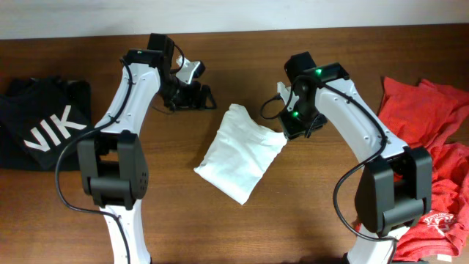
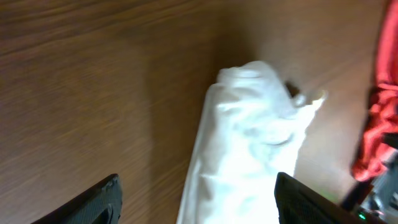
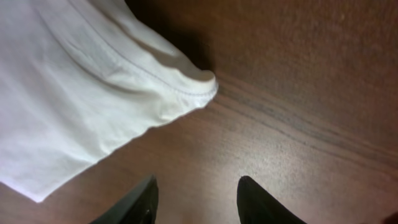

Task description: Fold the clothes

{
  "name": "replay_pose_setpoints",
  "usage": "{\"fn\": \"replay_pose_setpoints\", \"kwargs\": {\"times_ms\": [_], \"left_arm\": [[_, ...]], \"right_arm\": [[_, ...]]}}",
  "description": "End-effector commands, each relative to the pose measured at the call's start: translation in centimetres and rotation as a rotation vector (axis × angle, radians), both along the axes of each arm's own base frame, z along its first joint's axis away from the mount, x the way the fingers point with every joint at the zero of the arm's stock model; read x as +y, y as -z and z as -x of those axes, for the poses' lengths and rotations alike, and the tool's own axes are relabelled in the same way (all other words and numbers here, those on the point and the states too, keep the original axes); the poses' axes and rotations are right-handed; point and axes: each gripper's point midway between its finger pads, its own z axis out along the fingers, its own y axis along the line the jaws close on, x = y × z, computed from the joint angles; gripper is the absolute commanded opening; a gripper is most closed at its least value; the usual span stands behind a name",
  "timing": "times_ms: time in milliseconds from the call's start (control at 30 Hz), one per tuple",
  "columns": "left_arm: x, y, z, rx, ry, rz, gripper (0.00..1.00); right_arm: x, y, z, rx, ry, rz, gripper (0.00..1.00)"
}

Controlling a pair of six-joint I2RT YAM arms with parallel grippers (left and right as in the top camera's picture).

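Note:
The white T-shirt lies folded into a compact bundle at the middle of the wooden table; its print is hidden. It also shows in the left wrist view and in the right wrist view, where a hemmed corner juts out. My left gripper is open and empty, up and to the left of the shirt, apart from it. My right gripper is open and empty just right of the shirt's upper right corner, with bare wood between its fingers.
A black garment with white letters lies at the left edge. A red-orange T-shirt pile covers the right edge; it also shows in the left wrist view. Bare wood surrounds the white bundle.

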Motion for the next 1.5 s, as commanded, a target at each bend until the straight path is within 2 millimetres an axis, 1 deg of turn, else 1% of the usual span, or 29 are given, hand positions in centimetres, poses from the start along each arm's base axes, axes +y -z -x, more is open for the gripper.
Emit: {"fn": "replay_pose_setpoints", "kwargs": {"times_ms": [0,167,200,233,300,367,400,433,500,533,567,600,633,733,800,867,933,967,1033,1100,1133,1200,1233,1267,1300,1333,1467], "left_arm": [[-2.5,2.1,0.5,0.063,0.07,0.183,0.78],[-4.1,5.7,1.4,0.171,0.086,0.303,0.78],[-4.6,7.0,1.9,0.21,0.089,0.308,0.78],[-5.0,7.5,2.4,0.235,0.092,0.312,0.76],[-6.2,8.4,3.7,0.293,0.112,0.321,0.64],[-7.2,8.5,4.8,0.302,0.158,0.316,0.55],[-7.8,8.5,5.3,0.302,0.182,0.31,0.43],[-8.3,8.6,5.6,0.303,0.195,0.305,0.34],[-8.8,8.9,5.9,0.295,0.215,0.281,0.2],[-8.7,9.1,5.8,0.285,0.22,0.264,0.16],[-8.6,9.3,5.6,0.274,0.22,0.253,0.09],[-8.6,9.2,5.3,0.265,0.22,0.251,0.06],[-8.2,9.2,4.8,0.251,0.215,0.237,0.0],[-6.0,8.8,2.9,0.206,0.175,0.133,0.0],[-3.6,8.1,1.5,0.16,0.156,0.02,0.0],[-0.7,6.9,0.1,0.11,0.129,-0.111,0.0],[3.0,4.7,-1.4,0.055,0.082,-0.236,0.0],[4.3,3.7,-1.8,0.035,0.061,-0.27,0.01],[7.7,1.0,-2.8,-0.007,-0.031,-0.348,0.0],[9.8,-0.8,-3.0,-0.039,-0.078,-0.394,0.0],[11.4,-2.3,-3.0,-0.066,-0.106,-0.439,0.0],[14.0,-4.5,-2.6,-0.101,-0.147,-0.526,0.01],[15.5,-6.1,-2.4,-0.128,-0.176,-0.575,0.0],[16.6,-7.4,-2.1,-0.149,-0.199,-0.61,0.01],[17.3,-8.3,-1.9,-0.163,-0.215,-0.63,0.01],[19.5,-10.6,-1.3,-0.2,-0.265,-0.685,0.0],[23.5,-14.4,-0.6,-0.279,-0.377,-0.734,0.01]], "right_arm": [[-0.4,-0.9,-0.2,-0.018,0.014,0.011,0.44],[-0.5,-0.9,0.3,0.002,0.013,0.017,0.44],[-0.6,-0.9,0.4,0.005,0.013,0.018,0.44],[-0.6,-0.9,0.4,0.007,0.013,0.018,0.44],[-0.6,-0.9,0.4,0.008,0.013,0.019,0.44],[-0.6,-0.9,0.4,0.008,0.013,0.019,0.44],[-0.6,-0.9,0.4,0.008,0.015,0.019,0.44],[-0.7,-0.9,0.4,0.008,0.017,0.019,0.44],[-1.0,-0.9,0.4,0.012,0.023,0.02,0.44],[-1.1,-0.9,0.5,0.015,0.026,0.02,0.44],[-1.3,-0.9,0.5,0.019,0.031,0.022,0.44],[-1.5,-0.9,0.5,0.022,0.038,0.023,0.44],[-1.8,-0.9,0.4,0.023,0.045,0.023,0.44],[-2.7,-1.0,0.2,0.022,0.07,0.022,0.44],[-3.5,-0.9,0.0,0.022,0.093,0.024,0.44],[-4.6,-0.9,-0.2,0.021,0.123,0.028,0.44],[-6.0,-0.9,-0.4,0.022,0.161,0.028,0.44],[-6.7,-0.9,-0.5,0.023,0.18,0.028,0.44],[-7.9,-0.9,-0.6,0.027,0.213,0.028,0.44],[-8.7,-0.9,-0.5,0.031,0.232,0.028,0.44],[-9.2,-0.9,-0.5,0.034,0.246,0.029,0.44],[-9.9,-0.9,-0.5,0.036,0.265,0.029,0.44],[-10.5,-0.9,-0.5,0.038,0.282,0.028,0.44],[-11.0,-0.9,-0.5,0.039,0.296,0.028,0.44],[-11.2,-1.0,-0.4,0.041,0.301,0.029,0.44],[-11.7,-1.0,-0.3,0.046,0.313,0.029,0.44],[-12.2,-1.0,-0.1,0.053,0.31,0.029,0.44]]}}
